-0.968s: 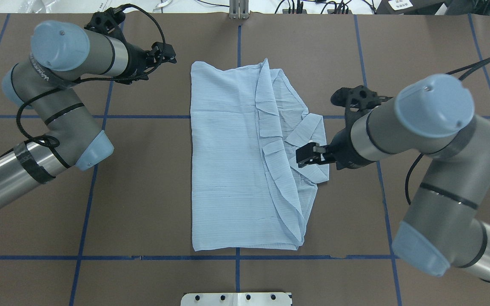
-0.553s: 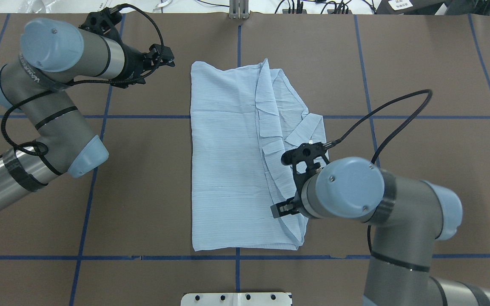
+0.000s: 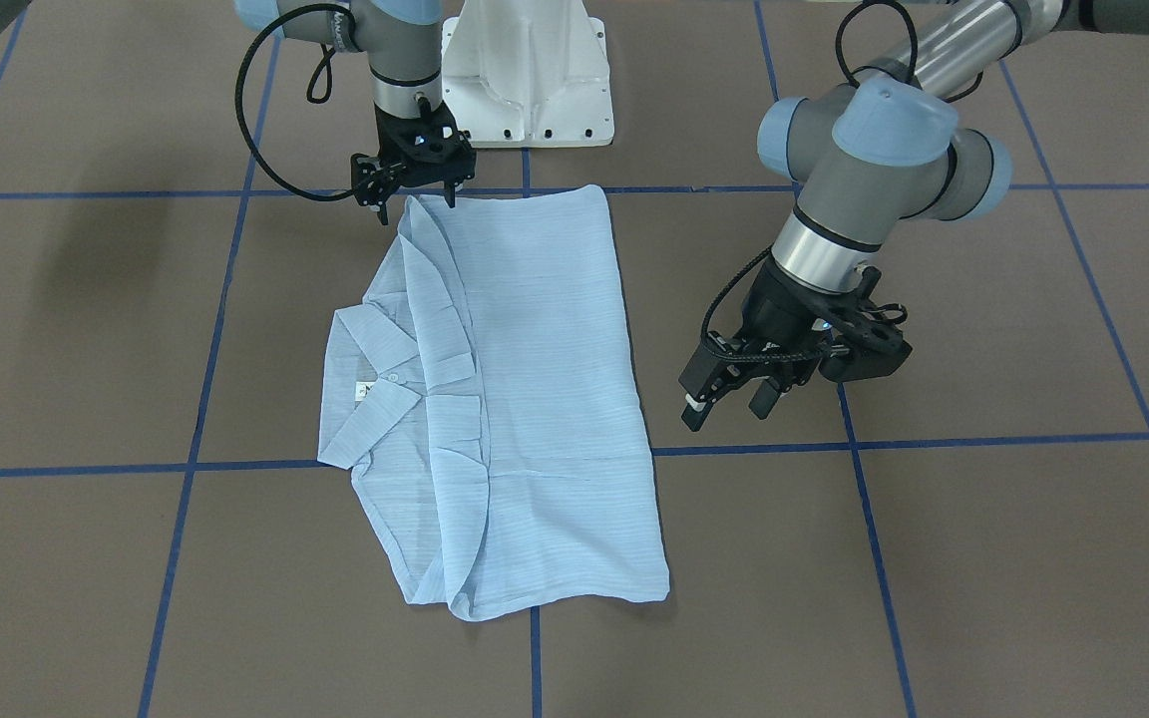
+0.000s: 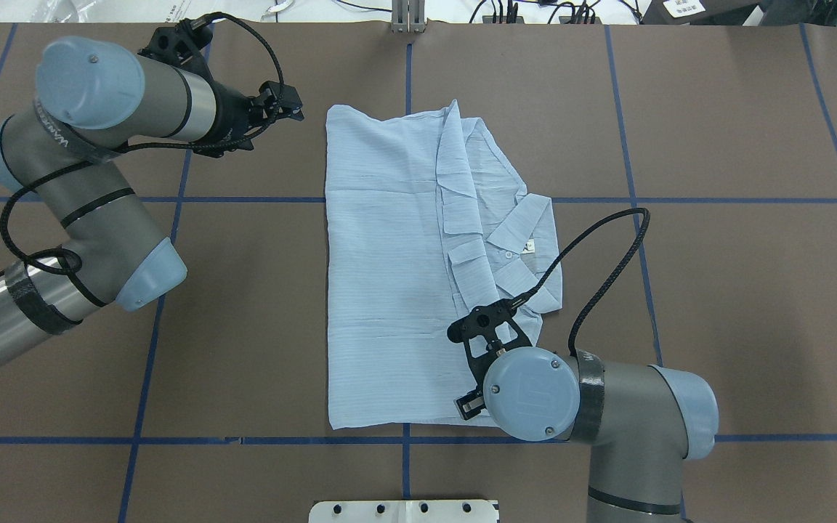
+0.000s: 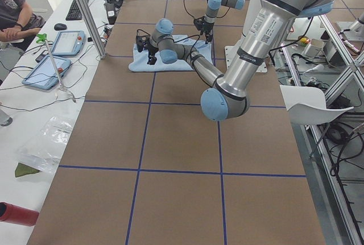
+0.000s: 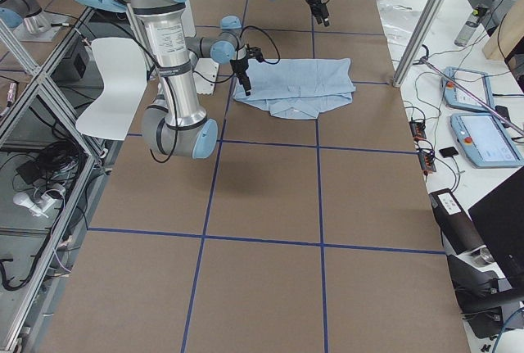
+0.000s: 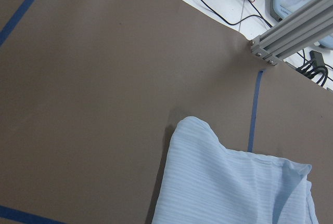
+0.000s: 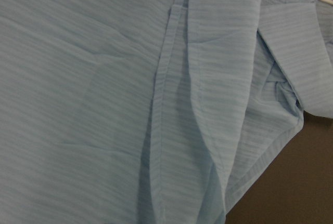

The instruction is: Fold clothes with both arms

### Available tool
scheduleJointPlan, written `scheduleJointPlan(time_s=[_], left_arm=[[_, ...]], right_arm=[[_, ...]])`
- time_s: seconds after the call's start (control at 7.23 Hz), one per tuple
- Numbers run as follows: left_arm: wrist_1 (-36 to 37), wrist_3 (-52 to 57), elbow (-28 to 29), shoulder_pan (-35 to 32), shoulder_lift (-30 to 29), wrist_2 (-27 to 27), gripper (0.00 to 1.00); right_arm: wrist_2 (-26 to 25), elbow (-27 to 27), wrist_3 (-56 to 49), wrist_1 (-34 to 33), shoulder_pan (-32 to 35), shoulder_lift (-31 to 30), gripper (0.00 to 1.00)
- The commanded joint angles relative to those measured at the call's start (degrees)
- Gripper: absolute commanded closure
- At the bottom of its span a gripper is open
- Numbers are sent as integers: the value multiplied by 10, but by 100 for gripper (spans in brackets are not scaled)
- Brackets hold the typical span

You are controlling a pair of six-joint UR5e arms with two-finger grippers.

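The light-blue striped shirt (image 4: 389, 290) lies flat mid-table, folded lengthwise, with its collar (image 4: 527, 225) and white label on the right side in the overhead view. My right gripper (image 3: 417, 204) hangs open and empty just over the shirt's corner nearest the robot base. In the overhead view my own wrist covers it, leaving only one finger (image 4: 469, 407) showing. The right wrist view is filled with shirt (image 8: 104, 104) folds and a button. My left gripper (image 3: 727, 407) is open and empty, off the shirt's far left side (image 4: 295, 104). Its camera sees the shirt's far corner (image 7: 229, 182).
The brown table carries blue tape grid lines (image 4: 244, 440). The white pedestal base (image 3: 525, 80) stands at the robot's edge. An aluminium post (image 7: 270, 52) rises at the far edge. A side bench holds tablets (image 5: 68, 40), with a seated person's arm (image 5: 14, 26) beside them.
My right arm swung from the collar down along the shirt's right edge to the corner nearest the base. The left arm only shifted slightly. The shirt has not moved.
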Motion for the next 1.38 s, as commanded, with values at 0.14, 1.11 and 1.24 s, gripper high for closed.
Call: scheduleJointPlan(time_s=[0.14,1.11,1.24], left_arm=[[-3,0,4,2,0,0,0],[-6,0,7,11,1,1,0],[-7,0,7,14,1,1,0]], right_arm=[[2,-6,-7,0,-5,4,0],[-6,-37,-36,6,3,3,0],[-5,-40,-35,6,4,2,0]])
